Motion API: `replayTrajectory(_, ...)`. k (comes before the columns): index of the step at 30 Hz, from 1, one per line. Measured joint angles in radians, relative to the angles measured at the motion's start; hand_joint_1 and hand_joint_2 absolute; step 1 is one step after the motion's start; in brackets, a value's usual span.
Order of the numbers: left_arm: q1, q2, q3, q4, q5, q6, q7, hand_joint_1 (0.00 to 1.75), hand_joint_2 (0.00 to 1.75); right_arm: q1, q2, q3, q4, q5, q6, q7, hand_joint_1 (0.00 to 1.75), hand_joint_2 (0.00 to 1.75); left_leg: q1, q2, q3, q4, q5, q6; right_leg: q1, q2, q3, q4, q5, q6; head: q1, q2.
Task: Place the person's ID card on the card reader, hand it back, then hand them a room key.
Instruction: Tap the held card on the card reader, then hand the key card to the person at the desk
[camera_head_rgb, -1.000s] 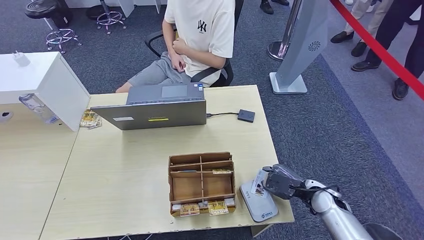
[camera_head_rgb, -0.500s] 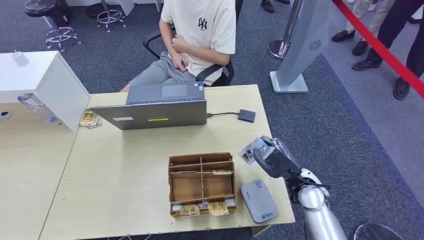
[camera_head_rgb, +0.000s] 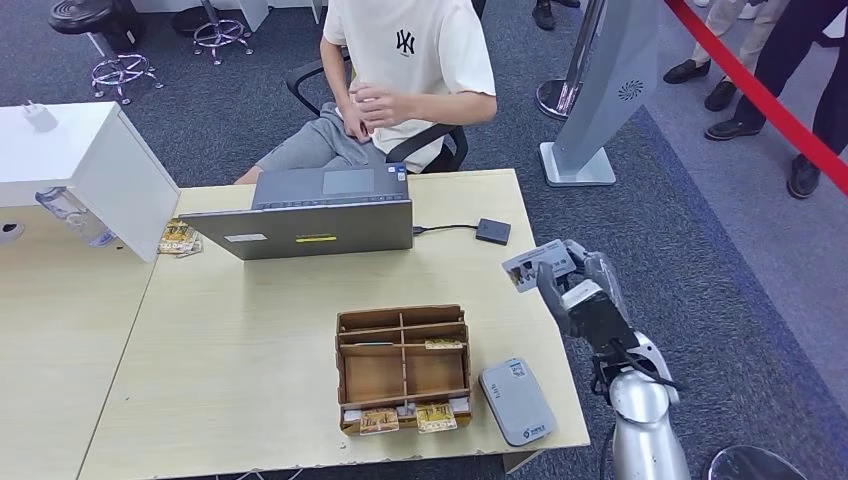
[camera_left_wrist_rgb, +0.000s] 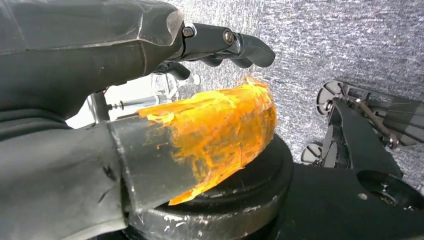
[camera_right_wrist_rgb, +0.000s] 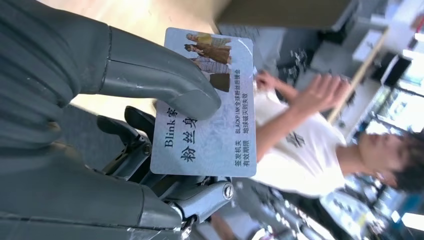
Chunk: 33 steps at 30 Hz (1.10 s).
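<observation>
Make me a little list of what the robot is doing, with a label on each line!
Right hand: holds the pale blue printed ID card, lifted above the table's right edge
Grey flat card reader: lies bare on the light wooden table
Brown cardboard divided box: beside the reader
Person in cream T-shirt: seated behind the grey laptop, one hand raised
Left hand: holds nothing

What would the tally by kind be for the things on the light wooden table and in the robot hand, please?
Laptop: 1
Cardboard organiser box: 1
Grey card reader: 1
Small black device on a cable: 1
ID card, held up by the right robot hand: 1
Total: 5
</observation>
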Motion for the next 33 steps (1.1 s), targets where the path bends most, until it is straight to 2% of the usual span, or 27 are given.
replayTrajectory(4,0.0,-0.003,-0.001,0.0,0.0,-0.001,0.009,0.0,0.0,0.028,0.059,0.003,-0.119,0.131,-0.079,-0.029,1.75,1.75,0.0,0.0,-0.001,0.0,0.0,0.0,0.0,0.0,0.0,0.0,-0.001,-0.001,0.0,0.0)
replayTrajectory(9,-0.003,-0.007,-0.007,0.0,-0.001,-0.003,0.016,0.0,0.0,0.044,0.104,0.089,-0.225,0.283,-0.164,-0.038,1.75,1.75,0.0,0.0,0.0,-0.001,0.0,0.0,0.0,0.0,0.0,0.0,-0.001,-0.001,0.0,0.0)
replayTrajectory(12,-0.003,-0.008,-0.01,0.0,-0.001,-0.003,0.016,0.0,0.0,0.044,0.117,0.134,-0.256,0.3,-0.176,-0.036,1.75,1.75,0.0,0.0,0.0,-0.001,0.0,0.0,0.0,0.0,0.0,0.0,-0.001,-0.001,0.0,0.0)
replayTrajectory(18,-0.003,-0.008,-0.013,0.0,-0.001,-0.003,0.016,0.0,0.0,0.046,0.121,0.166,-0.279,0.304,-0.187,-0.037,1.75,1.75,0.0,0.0,-0.001,0.0,0.0,0.0,0.0,0.0,0.0,0.0,-0.001,-0.001,0.0,0.0)
replayTrajectory(21,-0.004,-0.008,-0.024,0.0,-0.002,-0.009,0.02,0.0,0.0,0.038,0.121,0.202,-0.279,0.342,-0.221,-0.035,1.75,1.75,0.0,0.0,-0.001,0.0,0.0,0.0,0.0,0.0,0.0,0.0,-0.001,-0.001,0.0,0.0)
replayTrajectory(27,-0.007,-0.006,-0.064,0.0,-0.007,-0.028,0.033,0.0,0.0,-0.063,0.121,0.35,-0.249,0.562,-0.293,0.065,1.75,1.75,0.001,0.001,0.0,-0.001,0.0,-0.001,0.0,0.0,0.0,0.001,-0.001,-0.001,0.0,0.0)
replayTrajectory(33,-0.01,-0.003,-0.116,0.0,-0.019,-0.05,0.044,0.0,0.0,-0.23,0.121,0.454,-0.102,0.777,-0.382,0.169,1.75,1.75,0.001,0.0,0.0,-0.001,0.001,-0.001,0.0,0.0,0.0,0.002,0.0,-0.002,0.0,0.0)
